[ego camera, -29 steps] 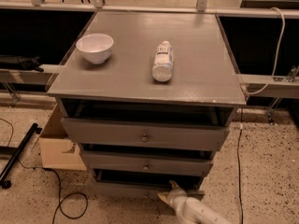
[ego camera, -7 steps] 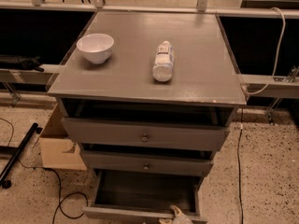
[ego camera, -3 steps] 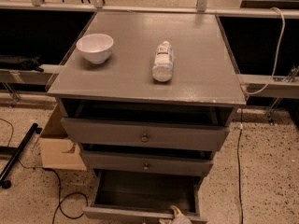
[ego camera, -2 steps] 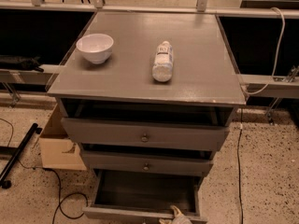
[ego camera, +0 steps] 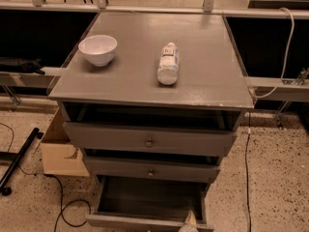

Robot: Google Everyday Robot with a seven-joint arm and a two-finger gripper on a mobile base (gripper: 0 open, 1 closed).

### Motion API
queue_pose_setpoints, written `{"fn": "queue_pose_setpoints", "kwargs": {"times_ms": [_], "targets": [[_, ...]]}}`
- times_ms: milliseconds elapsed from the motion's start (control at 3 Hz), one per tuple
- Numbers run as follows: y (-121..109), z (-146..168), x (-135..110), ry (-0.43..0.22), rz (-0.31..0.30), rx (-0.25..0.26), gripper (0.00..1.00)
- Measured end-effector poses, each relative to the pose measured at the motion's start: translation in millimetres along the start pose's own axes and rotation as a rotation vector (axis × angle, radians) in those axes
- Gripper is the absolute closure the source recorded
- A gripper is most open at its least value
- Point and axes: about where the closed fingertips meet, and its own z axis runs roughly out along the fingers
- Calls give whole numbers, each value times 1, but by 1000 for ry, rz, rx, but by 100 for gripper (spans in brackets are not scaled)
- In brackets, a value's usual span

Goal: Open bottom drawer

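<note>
Speckled floor (ego camera: 277, 178); hand (ego camera: 188, 224) at bottom drawer (ego camera: 145, 197)

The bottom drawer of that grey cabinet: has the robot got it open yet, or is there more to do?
Done: the slim grey wooden bottom drawer stands pulled well out, its bare inside showing below the middle grey drawer. In hand: the pale gripper sits at that drawer's front edge, at the very bottom of the camera view. Left: probably only drawing the arm away, as the drawer looks open enough.

bottom drawer (ego camera: 147, 198) grey | bowl (ego camera: 98, 49) white | floor (ego camera: 276, 178) speckled | hand (ego camera: 189, 223) pale, at drawer front
</note>
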Motion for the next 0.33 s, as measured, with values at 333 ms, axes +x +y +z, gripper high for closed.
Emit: {"fn": "queue_pose_setpoints", "kwargs": {"times_ms": [333], "targets": [[0,0,0,0,0,0,0]]}}
